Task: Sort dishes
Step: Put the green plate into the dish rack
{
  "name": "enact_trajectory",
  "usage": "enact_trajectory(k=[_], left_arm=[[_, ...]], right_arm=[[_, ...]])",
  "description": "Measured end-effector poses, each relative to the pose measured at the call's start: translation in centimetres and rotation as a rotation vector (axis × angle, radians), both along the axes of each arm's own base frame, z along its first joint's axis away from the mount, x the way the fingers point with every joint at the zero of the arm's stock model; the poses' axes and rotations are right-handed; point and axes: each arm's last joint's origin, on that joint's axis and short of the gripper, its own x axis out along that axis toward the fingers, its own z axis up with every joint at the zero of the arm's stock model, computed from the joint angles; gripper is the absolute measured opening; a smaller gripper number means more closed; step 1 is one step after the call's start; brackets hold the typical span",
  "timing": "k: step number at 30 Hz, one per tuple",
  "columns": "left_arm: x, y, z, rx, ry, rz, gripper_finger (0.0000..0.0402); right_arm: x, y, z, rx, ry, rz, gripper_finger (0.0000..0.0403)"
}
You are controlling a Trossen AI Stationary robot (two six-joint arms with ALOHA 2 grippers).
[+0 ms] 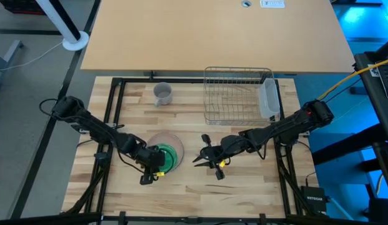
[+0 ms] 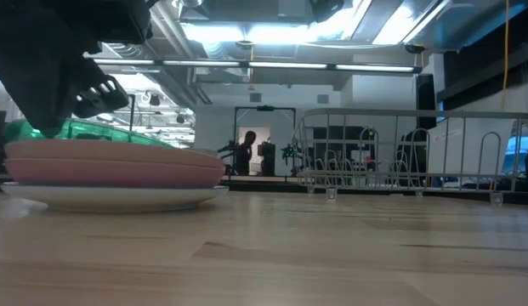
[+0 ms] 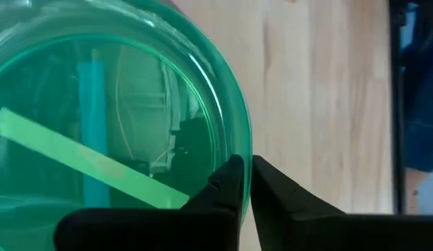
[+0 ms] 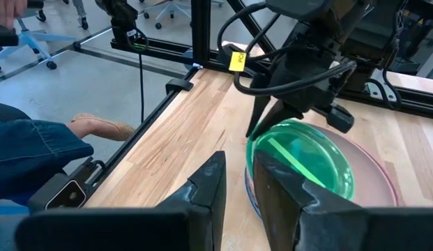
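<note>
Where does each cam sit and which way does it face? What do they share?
High view: overhead, straight down on the table; both arms show, the left gripper at the green plate, the right gripper beside the stack.
Low view: at tabletop height, level across to the dish rack and the room; the left arm shows above the stack.
Left wrist view: on the left arm, its jaws nipped on the green plate's rim.
Right wrist view: on the right arm, facing the stack and the left arm, empty jaws slightly apart.
Shared: every view shows the green plate.

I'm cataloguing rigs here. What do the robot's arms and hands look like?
Both arms are dark with black cables looped alongside. The left hand and the right hand each have two tapering black fingers. Each wrist carries a small yellow tag.
</note>
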Motion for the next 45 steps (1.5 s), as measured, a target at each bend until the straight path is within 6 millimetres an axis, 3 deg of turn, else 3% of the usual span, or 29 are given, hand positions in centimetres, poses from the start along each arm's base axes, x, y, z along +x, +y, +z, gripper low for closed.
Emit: enact_trajectory(k=[4,19,28,45], left_arm=[[0.28,-0.15,0.19,-0.043,-0.016,0.047,0.0004],[0.42,-0.3,0.33,-0.093,-0.012,0.071,0.0045],[0.41,-0.28,0.31,-0.081,-0.017,0.057,0.0003],[0.32,-0.24,0.56,-0.084,-0.02,0.059,0.0001]], right_arm=[[0.0,0.0,0.0,0.0,0.0,0.001,0.0078],[-0.04,-0.01,-0.13,-0.004,0.012,0.002,0.0078],[-0.04,0.0,-0.14,-0.004,0.014,0.003,0.0078],[-0.04,-0.01,-0.14,-0.004,0.014,0.002,0.0078]])
